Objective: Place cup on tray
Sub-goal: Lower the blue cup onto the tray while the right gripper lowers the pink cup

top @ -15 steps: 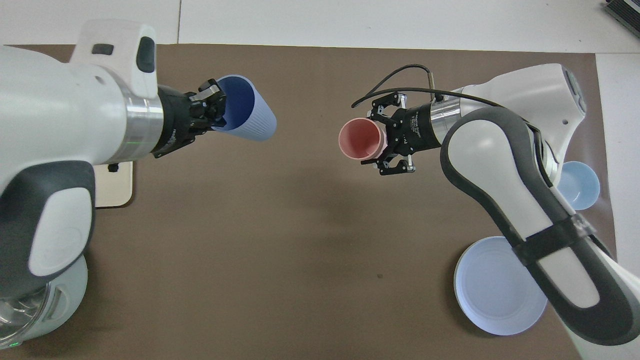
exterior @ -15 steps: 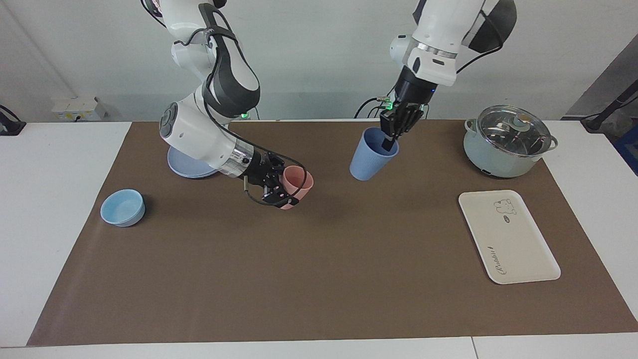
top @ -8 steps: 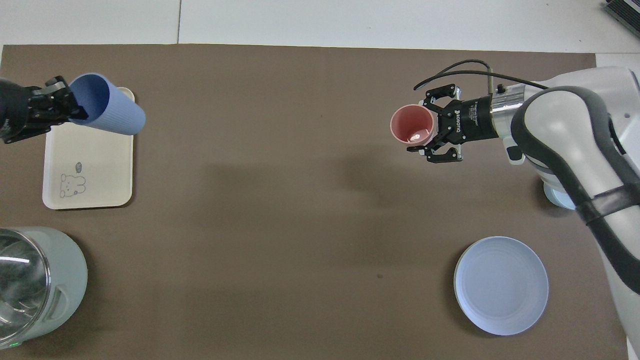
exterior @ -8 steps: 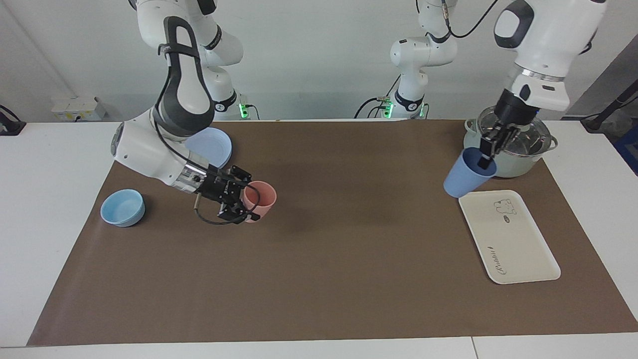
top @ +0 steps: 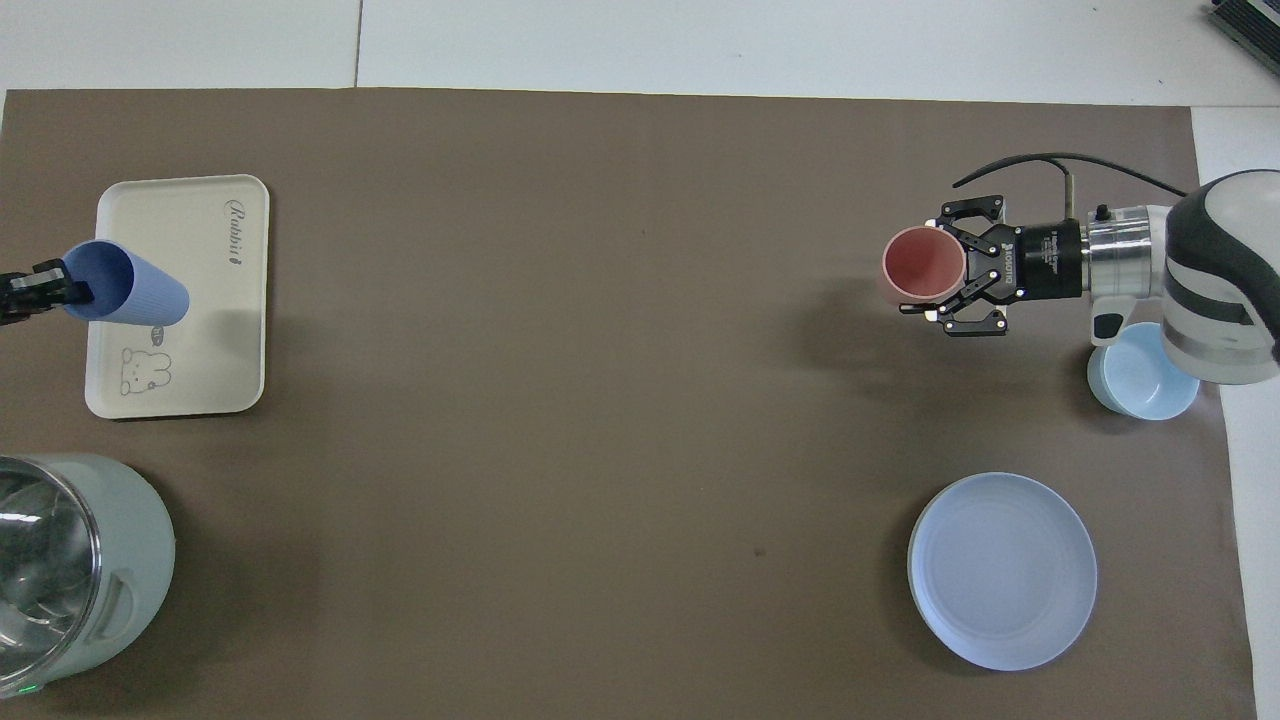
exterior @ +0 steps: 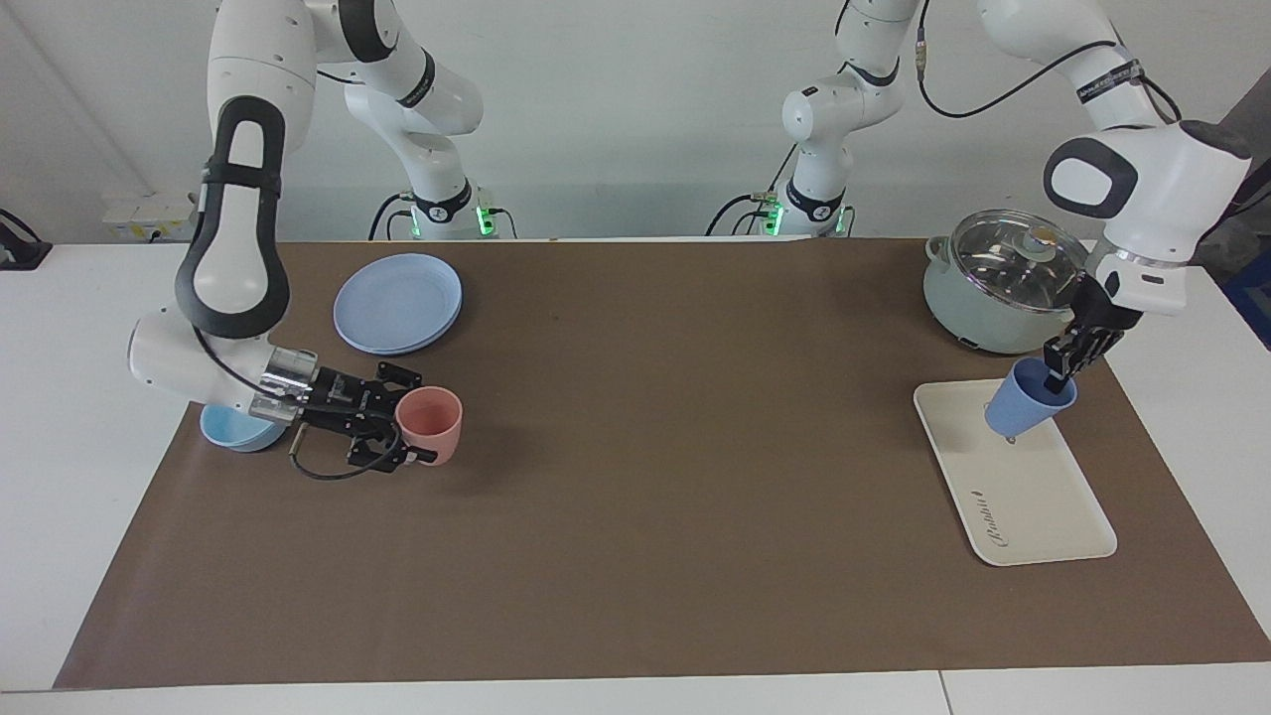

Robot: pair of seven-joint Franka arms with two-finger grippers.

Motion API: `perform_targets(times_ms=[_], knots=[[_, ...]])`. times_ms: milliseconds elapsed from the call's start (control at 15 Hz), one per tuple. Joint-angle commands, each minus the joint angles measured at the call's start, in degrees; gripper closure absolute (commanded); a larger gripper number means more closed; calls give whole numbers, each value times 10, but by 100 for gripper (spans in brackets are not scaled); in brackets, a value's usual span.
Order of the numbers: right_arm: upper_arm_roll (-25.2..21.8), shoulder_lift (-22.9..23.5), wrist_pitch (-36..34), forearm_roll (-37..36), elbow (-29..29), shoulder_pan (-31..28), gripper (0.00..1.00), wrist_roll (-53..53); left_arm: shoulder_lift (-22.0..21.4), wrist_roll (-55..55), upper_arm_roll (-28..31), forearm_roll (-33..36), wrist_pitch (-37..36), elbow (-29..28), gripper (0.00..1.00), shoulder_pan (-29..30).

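The left gripper [exterior: 1059, 373] is clenched on the rim of the cup [exterior: 1025, 406], one finger inside the mouth and one outside. The cup hangs tilted over the tray [exterior: 1033, 506], roughly above the middle of the tray; its base is clear of the tray's surface. The tray lies at the left arm's end of the mat [exterior: 675, 477], and the pot [exterior: 1008, 278] with a glass lid stands at the mat's corner there, nearer the robots than the tray.

At the right arm's end, the right gripper [exterior: 412, 429] is well above the mat and grasps the pink cup [exterior: 431, 423] by its side, mouth up. The bowl [top: 1143, 370] sits at the mat's edge under that arm's wrist. The plate [exterior: 398, 302] lies nearer the robots than the pink cup.
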Motion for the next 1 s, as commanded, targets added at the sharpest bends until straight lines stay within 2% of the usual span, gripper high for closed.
perform_targets(times_ms=[0, 133, 333, 400, 467, 533, 733, 933], knots=[[8, 16, -37, 21, 5, -29, 100, -21, -7, 18, -10, -10, 56, -43, 100, 3], [8, 28, -46, 27, 8, -39, 100, -25, 16, 21, -10, -10, 76, -45, 100, -1], [7, 32, -25, 25, 5, -37, 100, -32, 20, 22, -11, -11, 90, -54, 100, -3], [8, 39, -31, 25, 5, -44, 100, -46, 21, 24, -11, -11, 91, -54, 93, -4], [7, 51, -29, 25, 5, -53, 100, -64, 21, 30, -10, -11, 94, -55, 57, -8], [7, 53, -26, 26, 2, -53, 100, -78, 21, 38, -10, -11, 95, -59, 1, -10], [7, 53, -16, 26, -2, -53, 100, -81, 15, 66, -9, -9, 64, -33, 0, -10], [6, 48, 1, 26, -23, -55, 100, -85, -12, 67, -9, 30, -113, 62, 0, -10]])
